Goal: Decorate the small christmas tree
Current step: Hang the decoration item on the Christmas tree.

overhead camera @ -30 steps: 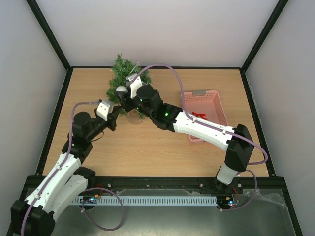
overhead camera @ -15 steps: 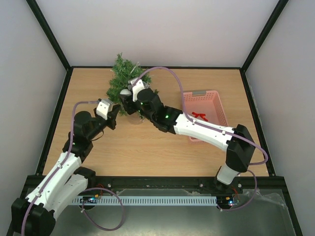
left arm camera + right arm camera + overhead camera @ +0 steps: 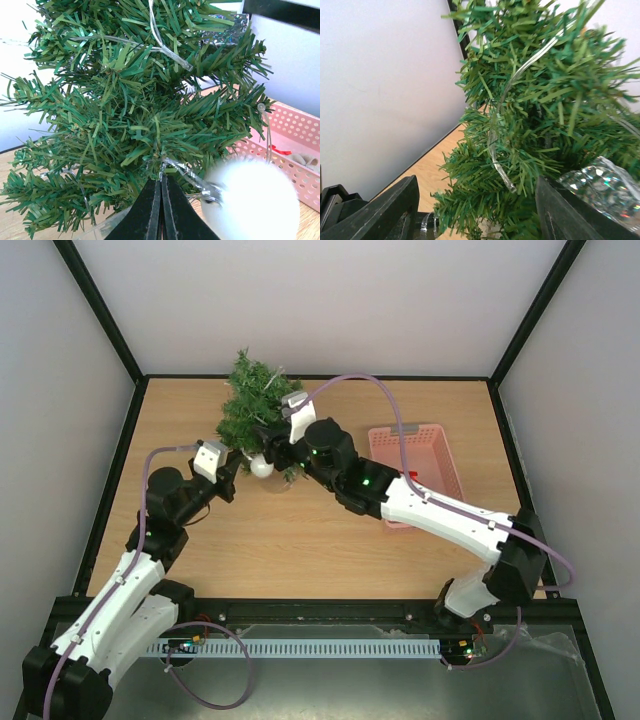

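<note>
1. Right arm has swung its elbow out to the right. The white ball (image 3: 261,466) it carried a second ago now hangs low on the tree's front, clear of its fingers.
2. Left gripper (image 3: 161,200): jaws pressed together, tips at the lower branches near the trunk. I can't tell if a twig is pinched between them. Probably steadying the tree.
3. Right gripper (image 3: 476,187): fingers spread wide, only foliage between them, holding nothing. A silver faceted ornament (image 3: 600,185) sits just beside its right finger.
4. Small christmas tree (image 3: 250,400) stands at the far-left part of the table, between both grippers, with a clear strand (image 3: 505,100) running through its branches.
5. Step, as I read it: ball placed, release under way.
6. Next move: back the right gripper straight out without snagging needles or the strand, then go to the pink basket (image 3: 450,465) on the right for another piece. Left gripper should stay put so the tree doesn't tip.
7. Surface: light wooden table (image 3: 330,540) with a black edge, and a cable rail (image 3: 320,648) along the near side.
8. Room: plain pale walls on three sides, black frame struts in the corners.
</note>
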